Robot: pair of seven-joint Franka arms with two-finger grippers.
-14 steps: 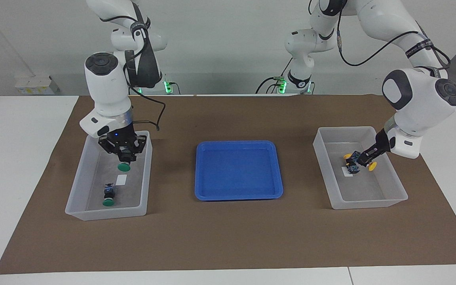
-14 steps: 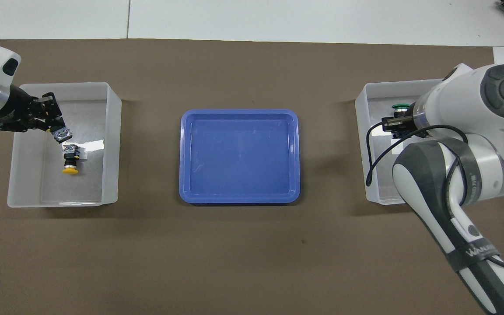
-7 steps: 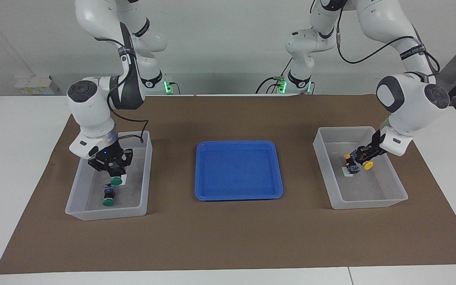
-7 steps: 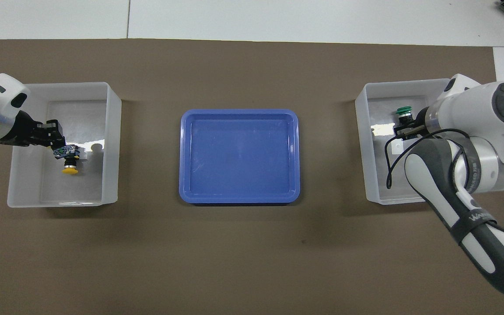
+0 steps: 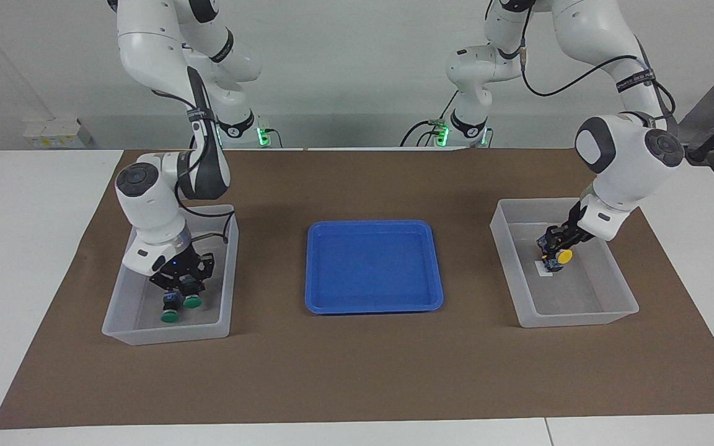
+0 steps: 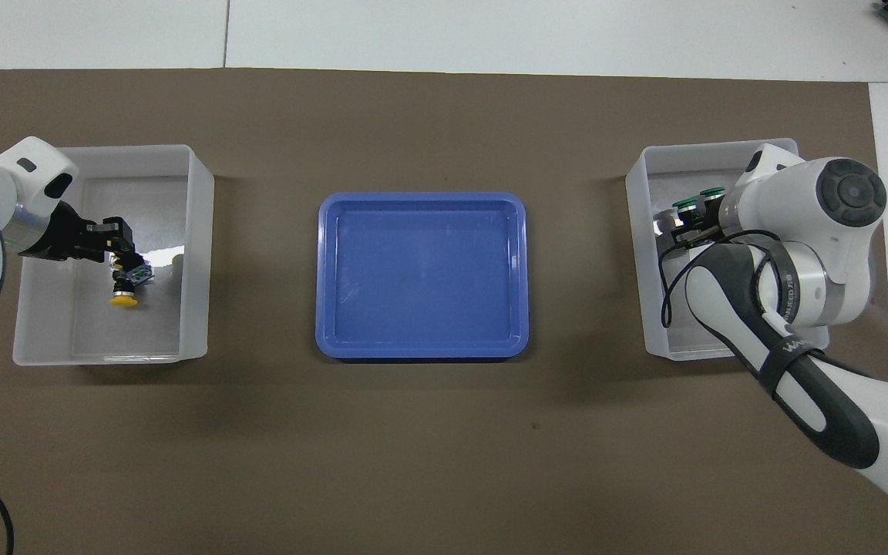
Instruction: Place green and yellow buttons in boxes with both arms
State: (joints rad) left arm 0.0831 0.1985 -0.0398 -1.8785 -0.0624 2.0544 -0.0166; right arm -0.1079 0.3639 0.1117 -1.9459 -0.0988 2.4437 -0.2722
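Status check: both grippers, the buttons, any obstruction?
Right gripper low in translucent plastic box, shut on green-capped push button. Left gripper in other box, at yellow-capped push button. Nothing in the way.

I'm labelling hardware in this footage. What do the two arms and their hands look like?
Both arms, left arm and right arm, are glossy white with rounded segments and dark grey round joint caps. Black cables run along each, held by black printed straps. The left hand and right hand are black two-finger units.
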